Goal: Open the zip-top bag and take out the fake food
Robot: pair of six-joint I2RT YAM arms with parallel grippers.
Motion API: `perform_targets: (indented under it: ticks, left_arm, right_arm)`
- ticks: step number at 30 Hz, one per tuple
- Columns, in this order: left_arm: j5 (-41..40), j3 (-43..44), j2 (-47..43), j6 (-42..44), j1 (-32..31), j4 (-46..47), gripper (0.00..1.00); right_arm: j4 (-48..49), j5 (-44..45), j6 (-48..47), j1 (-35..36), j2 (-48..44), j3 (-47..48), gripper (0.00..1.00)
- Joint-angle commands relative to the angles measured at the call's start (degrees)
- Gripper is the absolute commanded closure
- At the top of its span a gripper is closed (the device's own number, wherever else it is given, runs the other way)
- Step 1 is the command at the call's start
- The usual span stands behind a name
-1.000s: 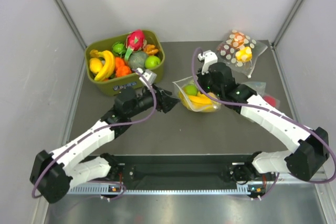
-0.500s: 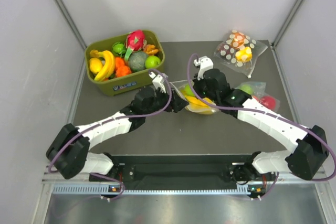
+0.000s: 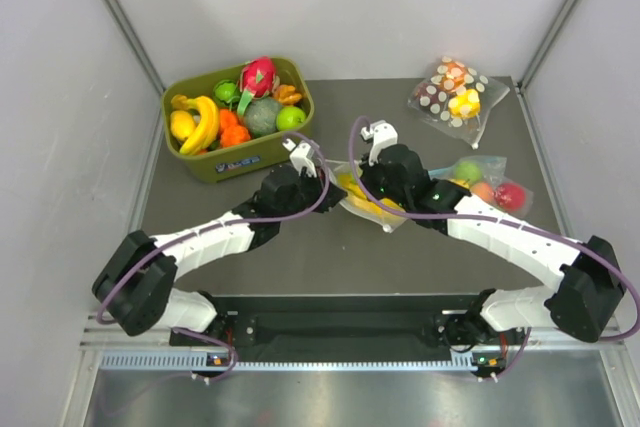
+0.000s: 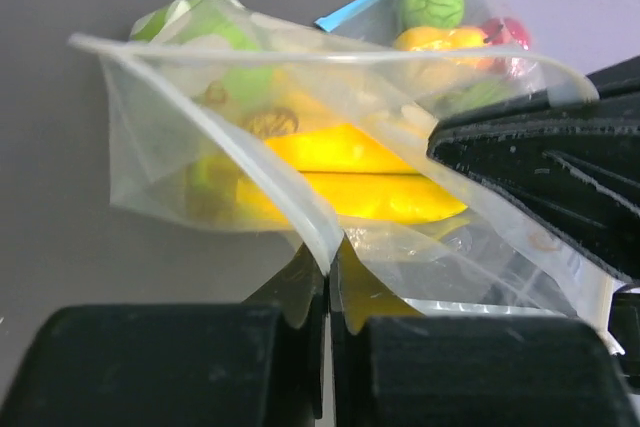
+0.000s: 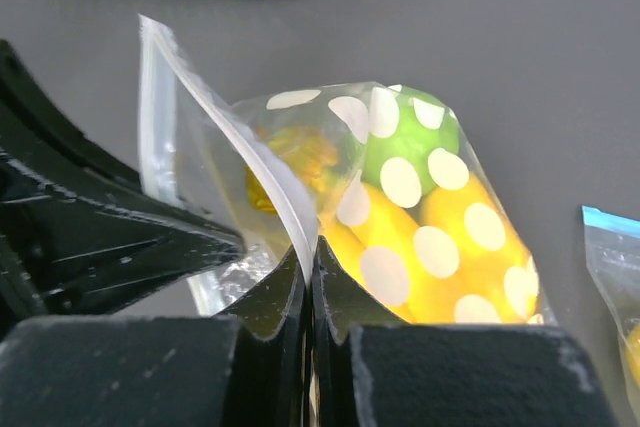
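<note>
Just closed in, now pinching opposite zip-top bag [image 5: 400, 209] lips with left gripper [image 4: 330, 275] and right gripper [image 5: 310, 265]; fake food [image 4: 352, 179] yet to remove.

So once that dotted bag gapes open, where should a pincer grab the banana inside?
Probably across the middle of the banana bunch, entering the mouth of the zip-top bag from the side of the left pincer: it lies lengthwise across the opening. That one and the right pincer each pinch a lip, so one must release first.
</note>
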Motion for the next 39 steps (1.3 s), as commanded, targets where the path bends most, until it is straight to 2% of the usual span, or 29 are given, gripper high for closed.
perform_targets:
  ticks: [1,8,14,19,23,27,28,29,31,32,34,39]
  left_arm:
    - [-2.97,0.23,-4.50,1.55,-0.05,-2.00,1.00]
    - [-8.33,2.06,-10.84,4.89,0.04,-18.25,1.00]
    - [-14.31,5.40,-11.20,3.93,0.04,-32.48,1.00]
    - [-17.99,7.25,-9.09,2.96,0.04,-38.21,1.00]
    - [-24.58,10.41,-7.07,3.74,0.04,-45.40,1.00]
    - [-25.21,12.88,-5.75,4.97,-0.05,-46.66,1.00]
    - [-24.43,12.88,-6.10,5.67,-0.14,-45.70,0.93]
    - [-23.72,12.96,-6.53,7.33,-0.31,-44.73,0.70]
    - [-22.93,13.40,-8.90,8.84,-1.01,-41.57,0.55]
    - [-22.66,13.67,-9.96,10.32,-1.71,-40.77,0.42]
    - [-22.40,15.06,-12.68,11.30,-2.25,-39.89,0.36]
    - [-19.94,17.27,-19.71,13.41,-3.39,-37.08,0.36]
  right_arm:
    - [1.24,4.45,0.26,0.81,-1.71,1.36,1.00]
    - [-1.13,12.97,-2.20,0.72,-2.68,3.65,1.00]
    - [-1.40,14.47,-1.59,0.63,-3.29,3.65,1.00]
    - [-0.52,15.09,-1.06,0.63,-4.52,2.60,1.00]
    - [0.36,15.70,-0.45,0.89,-6.19,1.02,1.00]
    - [1.85,14.30,-0.01,2.03,-6.90,-0.04,1.00]
    - [1.77,14.21,0.26,2.47,-6.63,-0.13,1.00]
    - [1.94,13.95,0.61,3.00,-5.93,-0.13,1.00]
    - [2.47,13.07,1.05,3.18,-5.14,-0.04,1.00]
    - [2.64,12.46,1.22,3.18,-4.61,-0.04,1.00]
    - [2.99,12.19,1.31,3.27,-4.00,0.13,1.00]
    - [3.26,11.23,1.22,3.36,-1.80,1.10,1.00]
